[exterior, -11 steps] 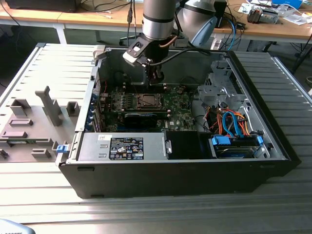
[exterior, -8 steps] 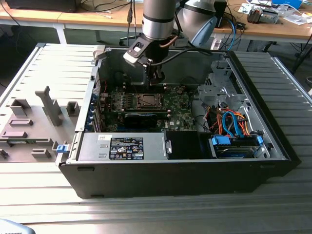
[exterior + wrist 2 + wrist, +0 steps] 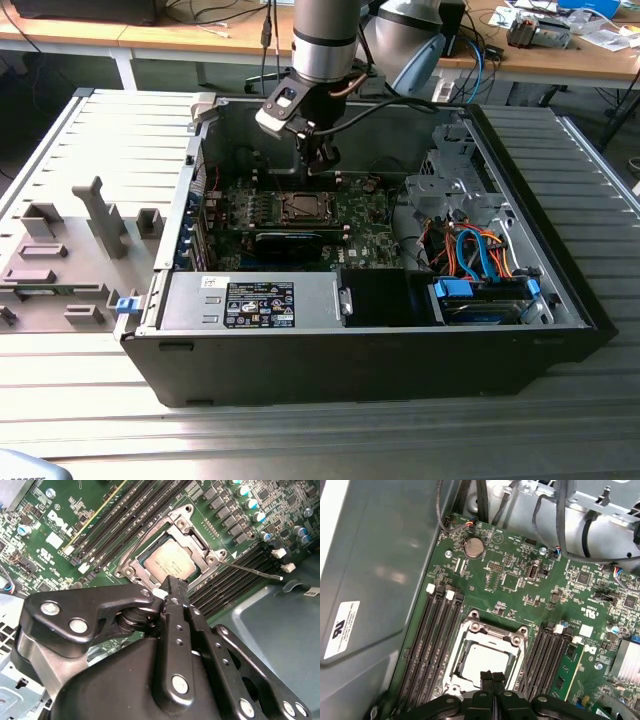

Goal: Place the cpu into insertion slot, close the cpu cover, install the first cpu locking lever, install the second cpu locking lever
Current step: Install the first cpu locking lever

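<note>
Gripper (image 3: 492,676), fingers pressed together and apparently empty, hovers just over one edge of the cpu (image 3: 485,661). The chip lies flat in the insertion slot (image 3: 284,208), framed by the lowered cpu cover (image 3: 492,631).

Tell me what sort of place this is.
Likely a robotics lab or electronics workshop: an opened computer case on a ribbed metal bench, with cluttered wooden desks behind.
</note>
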Controlling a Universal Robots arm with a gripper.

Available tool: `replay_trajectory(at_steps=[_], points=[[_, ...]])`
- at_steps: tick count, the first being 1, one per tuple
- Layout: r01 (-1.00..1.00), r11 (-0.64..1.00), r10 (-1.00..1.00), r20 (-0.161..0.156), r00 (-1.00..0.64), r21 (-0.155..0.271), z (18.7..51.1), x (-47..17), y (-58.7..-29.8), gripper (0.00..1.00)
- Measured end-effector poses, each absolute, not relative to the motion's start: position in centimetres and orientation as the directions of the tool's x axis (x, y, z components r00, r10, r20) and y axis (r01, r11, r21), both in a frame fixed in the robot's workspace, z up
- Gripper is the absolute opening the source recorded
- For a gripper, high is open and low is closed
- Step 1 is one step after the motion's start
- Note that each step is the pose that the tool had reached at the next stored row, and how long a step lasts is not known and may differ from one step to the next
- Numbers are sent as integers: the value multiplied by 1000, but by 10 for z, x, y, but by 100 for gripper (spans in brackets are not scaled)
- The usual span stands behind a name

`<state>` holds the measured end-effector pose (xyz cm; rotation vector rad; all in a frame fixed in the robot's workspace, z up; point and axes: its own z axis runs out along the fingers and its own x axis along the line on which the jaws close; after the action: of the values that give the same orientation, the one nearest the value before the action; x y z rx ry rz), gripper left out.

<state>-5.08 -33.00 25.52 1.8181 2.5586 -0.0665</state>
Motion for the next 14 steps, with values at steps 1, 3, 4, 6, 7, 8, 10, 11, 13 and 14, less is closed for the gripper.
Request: replay_trajectory(at_steps=[1,3,4,6,7,8,10,11,13,14], points=[[942,334,942,-26,-335,-33,255,-51,-330,11],[938,346,938,-26,-347,-33,255,-51,-330,11],[935,352,935,-26,-353,-33,255,-51,-330,11],[930,365,930,-26,-366,-33,255,-51,-330,11],[928,371,928,-26,-371,-33,255,-51,-330,11],[923,383,923,-26,-384,-33,255,-51,-330,11],[916,400,916,-26,-401,-33,255,-51,-330,11],[913,406,913,-26,-406,-33,255,-51,-330,11],[908,418,908,-26,-419,-33,255,-51,-330,11],[904,426,904,-26,-427,-33,255,-51,-330,11]])
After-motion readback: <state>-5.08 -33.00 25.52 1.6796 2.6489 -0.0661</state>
